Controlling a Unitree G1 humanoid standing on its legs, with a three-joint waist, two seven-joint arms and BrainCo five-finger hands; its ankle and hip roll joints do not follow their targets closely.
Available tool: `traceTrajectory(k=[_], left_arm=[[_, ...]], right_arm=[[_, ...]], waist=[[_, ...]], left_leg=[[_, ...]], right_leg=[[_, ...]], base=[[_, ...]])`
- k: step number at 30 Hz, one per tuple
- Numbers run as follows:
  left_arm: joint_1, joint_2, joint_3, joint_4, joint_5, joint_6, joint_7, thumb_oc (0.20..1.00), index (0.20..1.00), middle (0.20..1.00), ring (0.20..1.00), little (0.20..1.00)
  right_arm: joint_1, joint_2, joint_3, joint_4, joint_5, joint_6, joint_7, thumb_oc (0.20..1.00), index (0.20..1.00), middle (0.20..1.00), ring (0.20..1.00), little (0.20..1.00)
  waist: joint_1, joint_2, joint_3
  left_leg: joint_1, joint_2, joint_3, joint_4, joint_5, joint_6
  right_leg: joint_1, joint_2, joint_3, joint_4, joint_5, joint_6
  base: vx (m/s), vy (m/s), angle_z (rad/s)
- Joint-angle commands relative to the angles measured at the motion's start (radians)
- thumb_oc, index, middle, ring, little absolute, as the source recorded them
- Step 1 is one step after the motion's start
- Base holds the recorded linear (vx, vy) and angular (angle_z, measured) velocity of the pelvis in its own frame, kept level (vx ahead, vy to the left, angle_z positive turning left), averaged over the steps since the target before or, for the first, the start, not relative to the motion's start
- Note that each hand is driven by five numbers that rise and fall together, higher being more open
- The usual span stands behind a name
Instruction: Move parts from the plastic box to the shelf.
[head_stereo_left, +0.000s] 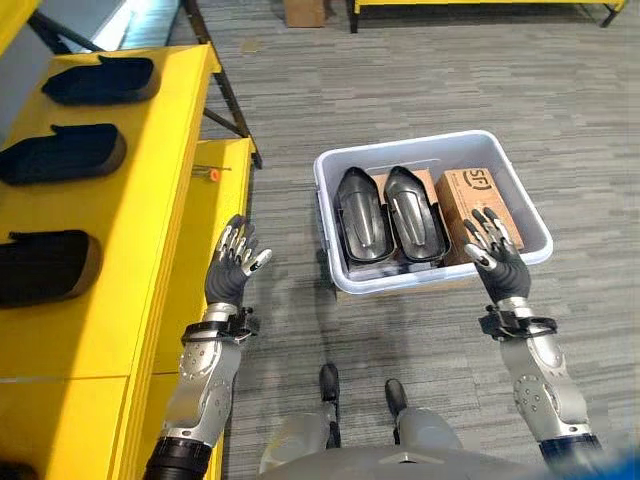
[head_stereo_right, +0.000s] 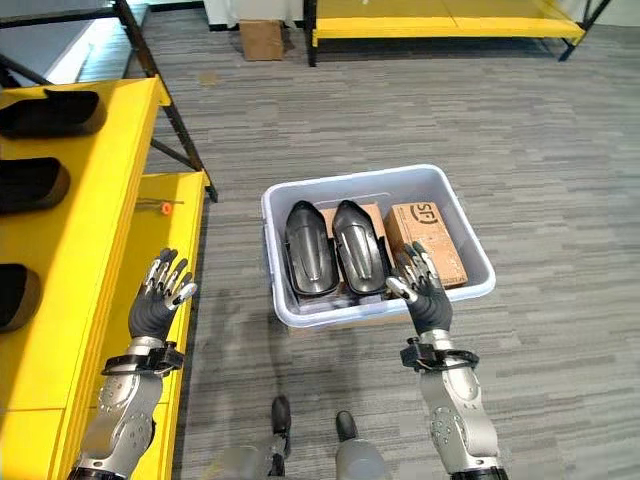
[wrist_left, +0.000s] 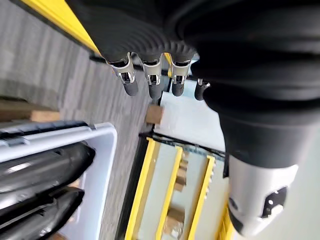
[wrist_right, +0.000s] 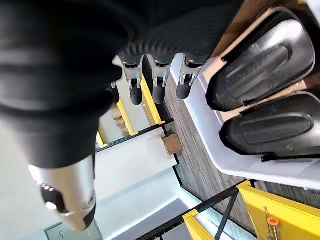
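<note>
A pale plastic box (head_stereo_left: 330, 205) stands on a cardboard box ahead, holding two black moulded parts (head_stereo_left: 388, 214) side by side and a brown carton (head_stereo_left: 478, 200). Three more black parts (head_stereo_left: 60, 153) lie on the yellow shelf (head_stereo_left: 130, 190) at the left. My left hand (head_stereo_left: 233, 266) is open, raised beside the shelf's lower tier and holding nothing. My right hand (head_stereo_left: 494, 254) is open too, hovering over the box's near right corner above the carton. The parts also show past its fingers in the right wrist view (wrist_right: 260, 60).
An orange-handled small tool (head_stereo_left: 212, 173) lies on the shelf's lower yellow tier. Black shelf legs (head_stereo_left: 225, 90) slant across the floor behind. A cardboard box (head_stereo_left: 304, 11) and another yellow rack (head_stereo_left: 480, 5) stand at the far end.
</note>
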Motion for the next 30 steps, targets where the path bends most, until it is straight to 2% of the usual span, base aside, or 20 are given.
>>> traceTrajectory(k=[1, 4, 5, 6, 7, 8, 10, 11, 12, 13, 14, 16, 17, 21, 22, 27, 30], left_arm=[[0.044, 0.041, 0.024, -0.047, 0.006, -0.054, 0.024, 1.000, 1.000, 1.000, 1.000, 1.000], [0.030, 0.058, 0.022, -0.039, 0.018, -0.048, 0.031, 1.000, 1.000, 1.000, 1.000, 1.000], [0.030, 0.070, 0.027, -0.041, 0.026, -0.042, 0.037, 1.000, 1.000, 1.000, 1.000, 1.000], [0.030, 0.070, 0.027, -0.041, 0.026, -0.042, 0.037, 1.000, 1.000, 1.000, 1.000, 1.000], [0.034, 0.077, 0.037, -0.047, 0.030, -0.040, 0.036, 1.000, 1.000, 1.000, 1.000, 1.000], [0.034, 0.077, 0.037, -0.047, 0.030, -0.040, 0.036, 1.000, 1.000, 1.000, 1.000, 1.000], [0.045, 0.076, 0.042, -0.054, 0.026, -0.041, 0.034, 1.000, 1.000, 1.000, 1.000, 1.000], [0.047, 0.072, 0.049, -0.057, 0.026, -0.043, 0.036, 1.000, 1.000, 1.000, 1.000, 1.000], [0.049, 0.070, 0.052, -0.056, 0.028, -0.043, 0.037, 1.000, 1.000, 1.000, 1.000, 1.000], [0.059, 0.066, 0.055, -0.053, 0.042, -0.041, 0.035, 1.000, 1.000, 1.000, 1.000, 1.000], [0.065, 0.064, 0.052, -0.054, 0.052, -0.042, 0.029, 1.000, 1.000, 1.000, 1.000, 1.000], [0.064, 0.054, 0.047, -0.052, 0.050, -0.040, 0.025, 1.000, 1.000, 1.000, 1.000, 1.000], [0.050, 0.041, 0.038, -0.059, 0.049, -0.045, 0.030, 1.000, 1.000, 1.000, 1.000, 1.000], [0.033, 0.017, 0.025, -0.056, 0.026, -0.044, 0.029, 1.000, 1.000, 1.000, 1.000, 1.000], [0.028, 0.011, 0.016, -0.056, 0.020, -0.044, 0.033, 1.000, 1.000, 1.000, 1.000, 1.000], [0.025, 0.006, 0.013, -0.052, 0.019, -0.038, 0.033, 1.000, 1.000, 1.000, 1.000, 1.000], [0.036, -0.002, 0.015, -0.052, 0.017, -0.033, 0.029, 1.000, 1.000, 1.000, 1.000, 1.000]], right_arm=[[-0.020, -0.017, -0.013, -0.046, -0.006, -0.029, 0.007, 1.000, 1.000, 1.000, 1.000, 1.000], [-0.033, -0.015, 0.009, -0.046, -0.006, -0.026, 0.011, 1.000, 1.000, 1.000, 1.000, 1.000], [-0.040, -0.014, 0.025, -0.045, -0.005, -0.023, 0.015, 1.000, 1.000, 1.000, 1.000, 1.000], [-0.040, -0.014, 0.025, -0.045, -0.005, -0.023, 0.015, 1.000, 1.000, 1.000, 1.000, 1.000], [-0.045, -0.011, 0.033, -0.044, -0.008, -0.015, 0.012, 1.000, 1.000, 1.000, 1.000, 1.000], [-0.045, -0.011, 0.033, -0.044, -0.008, -0.015, 0.011, 1.000, 1.000, 1.000, 1.000, 1.000], [-0.052, -0.011, 0.033, -0.041, -0.006, -0.014, 0.011, 1.000, 1.000, 1.000, 1.000, 1.000], [-0.051, -0.012, 0.026, -0.043, -0.007, -0.011, 0.010, 1.000, 1.000, 1.000, 1.000, 1.000], [-0.048, -0.012, 0.022, -0.047, -0.009, -0.010, 0.013, 1.000, 1.000, 1.000, 1.000, 1.000], [-0.041, -0.011, 0.017, -0.048, -0.015, -0.012, 0.010, 1.000, 1.000, 1.000, 1.000, 1.000], [-0.037, -0.014, 0.015, -0.051, -0.019, -0.013, 0.012, 1.000, 1.000, 1.000, 1.000, 1.000], [-0.026, -0.017, 0.009, -0.061, -0.018, -0.013, 0.013, 1.000, 1.000, 1.000, 1.000, 1.000], [-0.037, -0.030, 0.006, -0.057, -0.028, -0.015, 0.006, 1.000, 1.000, 1.000, 1.000, 1.000], [-0.053, -0.059, -0.012, -0.053, -0.037, -0.033, -0.013, 1.000, 1.000, 1.000, 1.000, 1.000], [-0.068, -0.074, -0.013, -0.049, -0.028, -0.044, -0.025, 1.000, 1.000, 1.000, 1.000, 1.000], [-0.071, -0.083, -0.014, -0.052, -0.032, -0.045, -0.029, 1.000, 1.000, 1.000, 1.000, 1.000], [-0.049, -0.083, -0.015, -0.058, -0.026, -0.050, -0.026, 1.000, 1.000, 1.000, 1.000, 1.000]], waist=[[0.009, -0.005, -0.056], [-0.012, -0.009, -0.015], [-0.011, -0.002, 0.009], [-0.011, -0.003, 0.009], [-0.003, 0.002, 0.018], [-0.005, 0.003, 0.019], [-0.009, 0.010, 0.024], [-0.017, 0.009, 0.036], [-0.019, 0.008, 0.039], [-0.019, 0.002, 0.048], [-0.022, -0.004, 0.046], [-0.023, -0.010, 0.038], [-0.020, -0.020, 0.010], [-0.026, 0.000, -0.014], [-0.031, 0.014, -0.020], [-0.034, 0.024, -0.016], [-0.033, 0.019, 0.000]], left_leg=[[-0.046, 0.025, -0.060, -0.007, 0.023, -0.038], [-0.012, 0.026, -0.051, -0.007, 0.006, -0.024], [0.011, 0.034, -0.043, -0.006, -0.005, -0.018], [0.011, 0.033, -0.043, -0.006, -0.006, -0.018], [0.034, 0.036, -0.028, -0.006, -0.027, -0.017], [0.036, 0.037, -0.030, -0.006, -0.028, -0.017], [0.055, 0.040, -0.030, -0.007, -0.046, -0.026], [0.078, 0.044, -0.033, -0.007, -0.062, -0.038], [0.088, 0.046, -0.035, -0.007, -0.070, -0.045], [0.121, 0.056, -0.022, -0.007, -0.090, -0.062], [0.131, 0.055, -0.020, -0.007, -0.094, -0.067], [0.135, 0.050, -0.026, -0.007, -0.098, -0.072], [0.137, 0.063, -0.024, -0.007, -0.112, -0.094], [0.139, 0.143, -0.047, -0.007, -0.102, -0.145], [0.143, 0.193, -0.056, -0.007, -0.084, -0.172], [0.153, 0.226, -0.053, 0.006, -0.060, -0.183], [0.095, 0.252, -0.060, 0.182, 0.006, -0.183]], right_leg=[[-0.003, 0.024, -0.013, 0.123, 0.029, 0.055], [-0.104, 0.044, -0.035, 0.312, 0.131, 0.086], [-0.165, 0.043, -0.077, 0.385, 0.164, 0.082], [-0.166, 0.042, -0.077, 0.388, 0.162, 0.082], [-0.203, -0.003, -0.144, 0.342, 0.161, 0.067], [-0.200, -0.003, -0.146, 0.340, 0.160, 0.067], [-0.205, -0.036, -0.187, 0.192, 0.156, 0.063], [-0.230, -0.081, -0.200, 0.056, 0.209, 0.073], [-0.243, -0.102, -0.209, 0.006, 0.228, 0.081], [-0.240, -0.135, -0.291, -0.076, 0.273, 0.102], [-0.227, -0.141, -0.306, -0.075, 0.294, 0.107], [-0.192, -0.152, -0.330, -0.094, 0.290, 0.108], [-0.170, -0.167, -0.385, -0.089, 0.334, 0.117], [-0.128, -0.140, -0.438, -0.069, 0.257, 0.088], [-0.120, -0.111, -0.454, -0.049, 0.213, 0.067], [-0.127, -0.084, -0.452, -0.009, 0.168, 0.046], [-0.101, -0.052, -0.430, 0.008, 0.123, 0.005]], base=[[0.06, 0.096, -0.18], [-0.01, 0.056, -0.17], [0.01, 0.072, -0.30], [0.09, 0.084, -0.27], [0.07, 0.026, -0.19], [0.12, 0.014, -0.36], [0.17, -0.056, -0.64], [0.24, -0.106, -0.47], [0.29, -0.170, -0.28], [0.23, -0.170, -0.16], [0.22, -0.160, -0.03], [0.17, -0.138, 0.53], [0.30, -0.300, 1.03], [0.25, -0.312, 0.41], [0.19, -0.296, 0.32], [0.11, -0.149, 0.24], [0.10, -0.178, 0.07]])
